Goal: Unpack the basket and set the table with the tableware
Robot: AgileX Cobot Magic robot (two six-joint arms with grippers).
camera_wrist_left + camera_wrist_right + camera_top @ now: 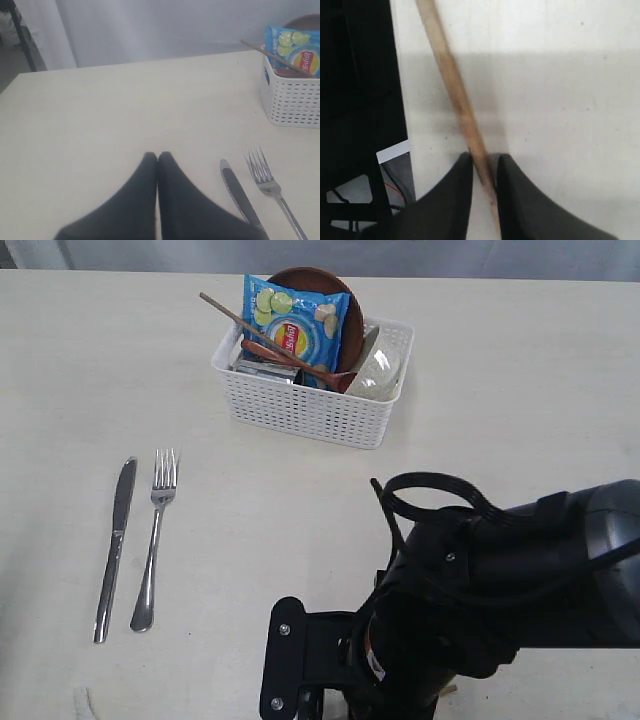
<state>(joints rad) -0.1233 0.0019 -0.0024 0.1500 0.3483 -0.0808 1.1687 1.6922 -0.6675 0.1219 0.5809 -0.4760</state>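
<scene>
The white basket (310, 410) stands at the back of the table (520, 410). It holds a brown plate (347, 315), an off-white bowl (377, 367), a red-brown spoon (300, 365), one chopstick (240, 320) and a steel piece (265, 370). A knife (113, 550) and a fork (155, 540) lie side by side at the left. My right gripper (484, 157) is closing on another chopstick (452, 85) low over the table near the front edge; the arm (470, 600) hides it in the exterior view. My left gripper (158, 155) is shut and empty, left of the knife (237, 192).
A blue snack bag (295, 325) leans upright in the basket against the plate. The table's front edge and a black mount (355, 100) lie beside the right gripper. The right arm's bulk covers the front right of the table.
</scene>
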